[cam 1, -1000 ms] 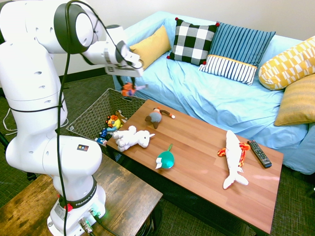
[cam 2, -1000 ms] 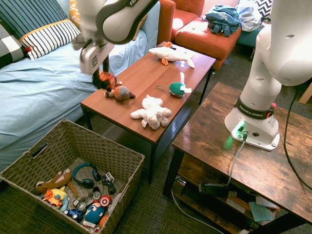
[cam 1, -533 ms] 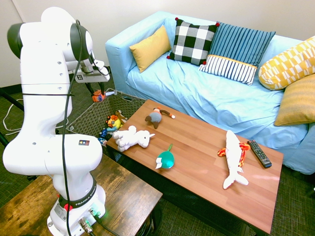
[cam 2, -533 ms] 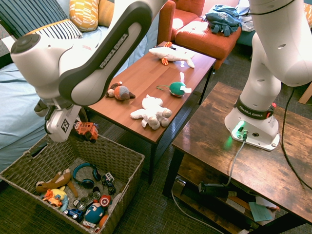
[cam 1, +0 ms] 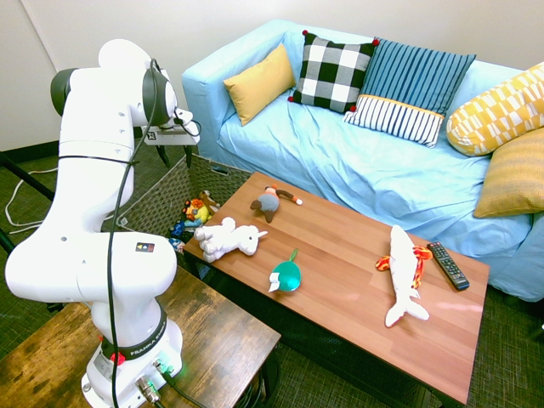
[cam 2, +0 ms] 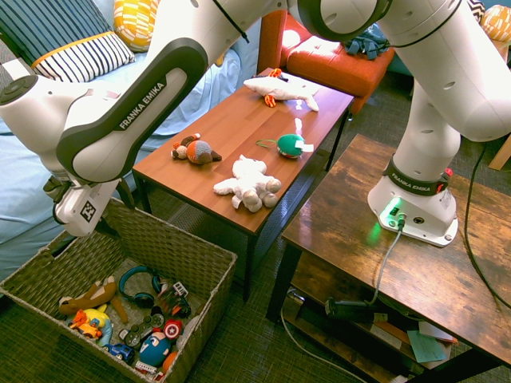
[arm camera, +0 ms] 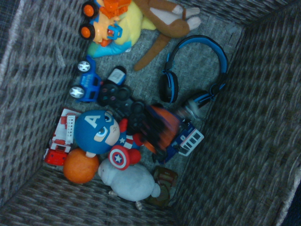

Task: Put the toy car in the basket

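The toy car [cam 2: 171, 295] lies among the toys on the floor of the basket [cam 2: 201, 257], free of the gripper. It shows as a blurred orange and dark shape [arm camera: 160, 129] in the wrist view, next to a small blue-and-white vehicle. My gripper [cam 2: 112, 211] hangs above the basket's far rim, open and empty. From the other side the gripper [cam 1: 176, 155] sits over the basket [cam 1: 151, 208], whose inside is partly visible.
The basket also holds blue headphones [arm camera: 197, 70], a round hero figure [arm camera: 96, 132], a brown plush [cam 2: 88, 297] and several small cars. On the coffee table [cam 1: 340, 246] lie a plush bird [cam 1: 270, 204], a white plush [cam 1: 228, 238], a teal plush [cam 1: 286, 276], a shark [cam 1: 404, 272] and a remote [cam 1: 446, 265].
The arm swung from the table's edge to above the basket with the toy car. The gripper has opened and the car has dropped among the toys.
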`<state>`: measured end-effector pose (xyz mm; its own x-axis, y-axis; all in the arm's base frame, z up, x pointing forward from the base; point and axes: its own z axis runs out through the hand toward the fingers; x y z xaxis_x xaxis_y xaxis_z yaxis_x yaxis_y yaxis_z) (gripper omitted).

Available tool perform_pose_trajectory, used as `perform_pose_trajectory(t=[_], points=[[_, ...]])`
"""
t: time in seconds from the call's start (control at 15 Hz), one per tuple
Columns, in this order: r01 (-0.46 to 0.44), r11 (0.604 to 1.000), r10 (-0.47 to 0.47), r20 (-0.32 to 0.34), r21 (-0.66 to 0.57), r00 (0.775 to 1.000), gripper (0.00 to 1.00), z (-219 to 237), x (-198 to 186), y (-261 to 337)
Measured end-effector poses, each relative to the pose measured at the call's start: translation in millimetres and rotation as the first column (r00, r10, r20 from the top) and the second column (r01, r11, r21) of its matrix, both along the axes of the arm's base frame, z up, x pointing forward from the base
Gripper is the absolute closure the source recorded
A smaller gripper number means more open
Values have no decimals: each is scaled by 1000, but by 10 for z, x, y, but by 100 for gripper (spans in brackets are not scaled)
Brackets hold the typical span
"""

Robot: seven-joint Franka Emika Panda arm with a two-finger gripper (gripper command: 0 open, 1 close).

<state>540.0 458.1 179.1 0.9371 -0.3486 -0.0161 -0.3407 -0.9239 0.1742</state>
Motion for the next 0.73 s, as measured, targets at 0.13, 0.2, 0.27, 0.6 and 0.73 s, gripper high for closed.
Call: perform_pose_trajectory(t=[0.13, 0.2, 0.27, 0.6, 0.73], points=[[38, 999, -39, 35, 9, 999, 0, 248, 181, -264], [72, 997, -73, 54, 14, 996, 0, 450, 293, -504], [114, 993, -115, 69, 19, 991, 0, 681, 399, -795], [335, 935, -345, 80, 116, 935, 0, 1588, 557, -2309], [390, 910, -401, 64, 139, 914, 0, 1602, 472, -2949]])
